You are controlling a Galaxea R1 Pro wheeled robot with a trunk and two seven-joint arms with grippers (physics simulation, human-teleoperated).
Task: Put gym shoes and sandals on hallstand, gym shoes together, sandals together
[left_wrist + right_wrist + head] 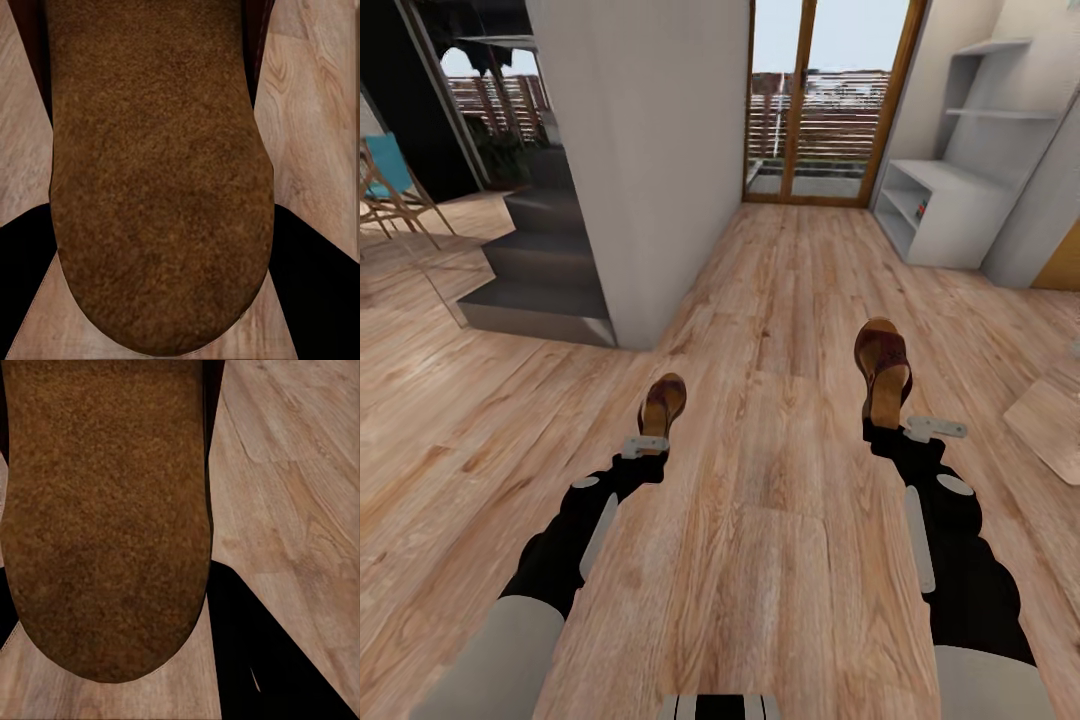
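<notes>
My left tool (647, 447) is closed on the heel end of one brown sandal (662, 402), carried above the corridor floor (780, 300); in the left wrist view its fuzzy brown footbed (157, 172) lies between my dark fingers (315, 285). My right tool (900, 432) likewise grips the heel of the other sandal (883, 365), toe pointing ahead. The hallstand (940, 215) stands well ahead on the right, by the glass door, and something small sits on one of its lower shelves, too small to identify.

I judge the risk to be in the carry: I hold each sandal only at its end, so a jolt of the base could let one swing or slip out and land on the floor again. Placing them apart on the surface would also break the pairing. I see no brand, label or writing anywhere.
</notes>
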